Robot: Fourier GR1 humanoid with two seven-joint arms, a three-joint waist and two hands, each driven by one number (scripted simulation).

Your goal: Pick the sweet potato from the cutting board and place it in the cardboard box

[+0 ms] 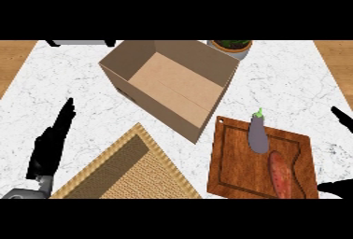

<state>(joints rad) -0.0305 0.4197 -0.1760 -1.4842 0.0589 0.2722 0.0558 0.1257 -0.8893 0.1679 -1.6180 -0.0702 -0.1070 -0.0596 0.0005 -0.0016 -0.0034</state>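
1. Potato (280,176) lies flat on the board (234,172), long axis running toward the view's lower edge, its far tip just beside the eggplant (257,134) – nothing holds it, no fingers on it.
2. Right hand (341,116) shows only as dark bits at the right edge, one above the board's far corner, one by its near corner; cannot tell how its fingers stand. Potato sits inboard of those bits, between them and the box side.
3. Left hand (53,140) at left edge, fingers straight and together, pointing up the view – resting, well apart from the board, not part of the pick by the look of it.
4. Box (172,86) stands open-topped, beyond and left of the board, one corner near the board's far-left corner – short carry, likely why the right hand is the one nearby.
5. Basket (127,170) sits between the left fingers and the board; could crowd a low carry path.
6. Plant pot (232,46) behind the box.
7. Judgement: pick not begun; the eggplant touching or nearly touching the potato's tip means the grasp should go mid-body.
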